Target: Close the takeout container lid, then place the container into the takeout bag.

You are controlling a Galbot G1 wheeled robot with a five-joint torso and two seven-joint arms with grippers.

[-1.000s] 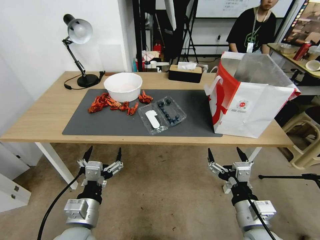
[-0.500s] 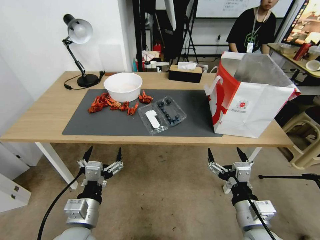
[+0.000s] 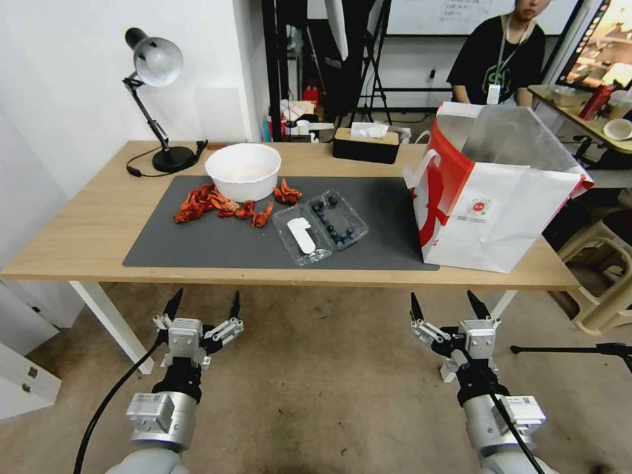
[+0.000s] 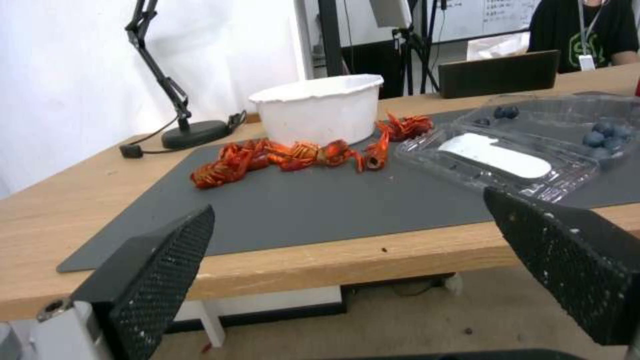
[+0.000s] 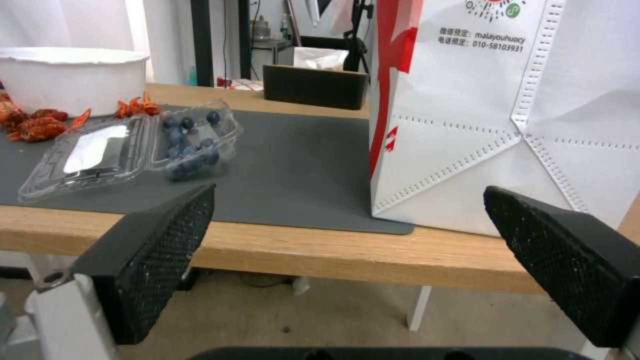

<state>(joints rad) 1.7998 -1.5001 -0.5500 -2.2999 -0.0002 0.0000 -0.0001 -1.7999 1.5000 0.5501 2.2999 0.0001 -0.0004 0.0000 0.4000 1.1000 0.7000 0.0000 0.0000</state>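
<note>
1. Two grippers wait below the desk's near edge: the left gripper and the right gripper both point up at it, jaws spread wide and holding nothing.
2. Ahead of and above the jaws, between the two and a little nearer the left pair, the takeout container lies folded open on the dark mat, not yet closed.
3. Its lid, carrying the white label, lies flat on the side toward the left jaws; the half with blueberries sits toward the right jaws.
4. Beyond the right jaws stands the takeout bag, upright with its mouth open, apart from the container.
5. Handling, as a judgement: thin clear plastic looks light, springy and easily crushed, and smooth enough to slip. The lid's free outer edge seems the place to lift and fold it over. Once snapped shut, gripping across the short sides with gentle pressure should keep the berries level.
6. Near the lid lie red crayfish pieces beside a white bowl, which a sweep could knock.
</note>
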